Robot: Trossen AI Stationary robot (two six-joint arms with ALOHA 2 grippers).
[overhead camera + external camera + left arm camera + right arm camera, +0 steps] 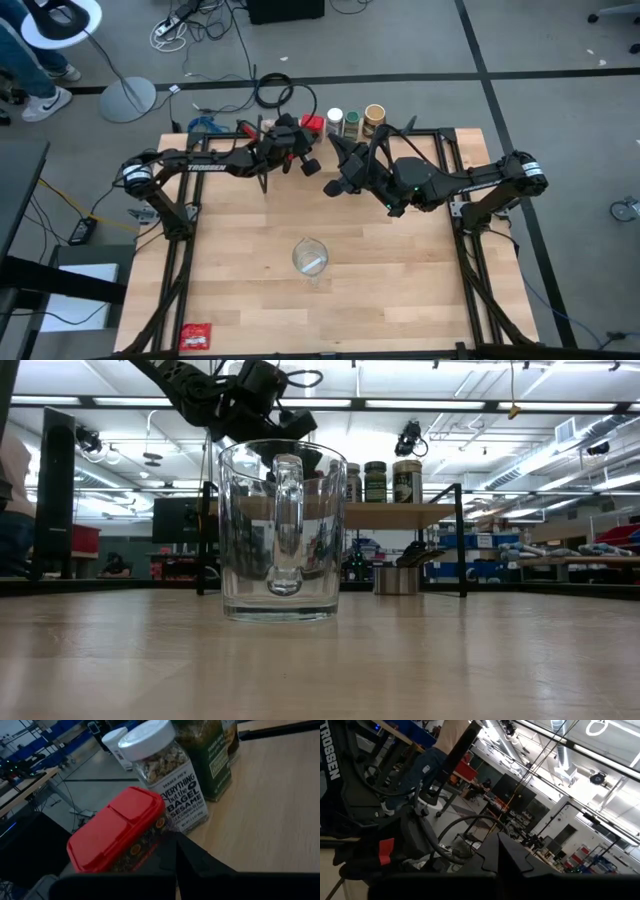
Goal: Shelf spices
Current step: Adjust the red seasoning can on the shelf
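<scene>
Where the left wrist camera looks past the closed, empty left gripper (176,851), a red flip-lid tin (117,831) stands nearest on the light wood shelf (270,800), then a white-lidded clear jar (162,770) reading "EVERYTHING but the BAGEL SESAME". The right gripper (334,186), shut and empty, hovers beside the shelf.

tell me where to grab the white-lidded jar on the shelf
Grip the white-lidded jar around its clear body just below the lid, probably coming from the open table side. It stands upright, with the red tin and a green-lidded jar close on either side.
</scene>
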